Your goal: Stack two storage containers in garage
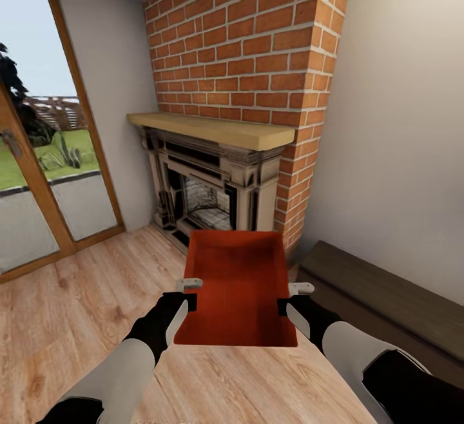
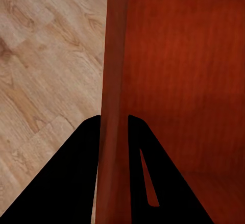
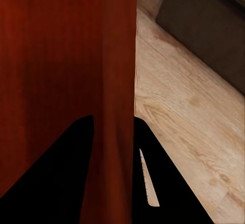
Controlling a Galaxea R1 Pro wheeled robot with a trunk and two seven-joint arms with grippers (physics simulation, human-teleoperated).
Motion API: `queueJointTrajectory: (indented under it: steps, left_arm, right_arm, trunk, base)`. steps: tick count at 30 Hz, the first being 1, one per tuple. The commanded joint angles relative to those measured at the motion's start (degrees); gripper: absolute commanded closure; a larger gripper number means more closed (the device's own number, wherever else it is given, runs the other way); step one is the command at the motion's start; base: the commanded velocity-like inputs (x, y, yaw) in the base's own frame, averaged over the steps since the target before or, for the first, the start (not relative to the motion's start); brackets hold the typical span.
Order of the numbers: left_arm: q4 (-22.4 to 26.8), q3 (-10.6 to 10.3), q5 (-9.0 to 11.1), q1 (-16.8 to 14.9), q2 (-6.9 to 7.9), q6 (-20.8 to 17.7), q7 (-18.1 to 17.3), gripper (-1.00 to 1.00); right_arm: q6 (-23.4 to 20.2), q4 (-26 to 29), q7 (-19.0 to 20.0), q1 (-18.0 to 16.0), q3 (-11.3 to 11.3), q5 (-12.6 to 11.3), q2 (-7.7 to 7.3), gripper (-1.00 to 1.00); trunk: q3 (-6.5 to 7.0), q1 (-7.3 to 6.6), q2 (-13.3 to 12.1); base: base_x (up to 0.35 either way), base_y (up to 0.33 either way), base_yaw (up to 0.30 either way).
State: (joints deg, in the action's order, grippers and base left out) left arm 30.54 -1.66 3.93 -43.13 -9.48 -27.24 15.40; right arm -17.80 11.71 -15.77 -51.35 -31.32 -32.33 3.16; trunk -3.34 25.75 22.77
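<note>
One storage container (image 1: 235,289), rigid, light-looking, open-topped, carried above the wood floor (image 1: 77,308) facing the brick fireplace (image 1: 212,185). Left gripper (image 1: 188,292) and right gripper (image 1: 291,298) jaws each clenched over a side wall; rims look the firmest hold.

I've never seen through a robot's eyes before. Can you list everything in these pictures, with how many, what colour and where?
storage container: one, orange-red, open-topped, held up between the two hands in front of the fireplace
fireplace: one, dark surround with pale trim, at the foot of the chimney
mantel shelf: one, light wood, above the fireplace
brick chimney: one, red brick, in the corner
glass door: one, honey-wood frame, far left, lawn outside
bench: one, dark brown, low along the right wall
wood floor: light planks, under it all
left hand: one, black with pale fingers, shut on the container's left wall
right hand: one, same colours, shut on its right wall
</note>
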Motion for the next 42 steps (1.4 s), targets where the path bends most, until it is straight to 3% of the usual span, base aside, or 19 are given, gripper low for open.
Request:
queueJointTrajectory:
  steps: [1,42]
  left_arm:
    - [-1.54,-0.53,0.91,-0.02,0.08,-0.71,0.59,1.0]
    - [-1.54,-0.53,0.91,-0.02,0.08,-0.71,0.61,1.0]
  right_arm:
    - [3.48,0.24,-0.23,-0.09,0.09,0.6,-0.27,1.0]
    - [3.48,0.16,-0.31,-0.09,0.1,0.61,-0.26,1.0]
  trunk:
    - [-0.13,0.04,0.14]
    - [-0.13,0.04,0.14]
  base:
    - [0.0,0.0,0.254]
    - [0.0,0.0,0.285]
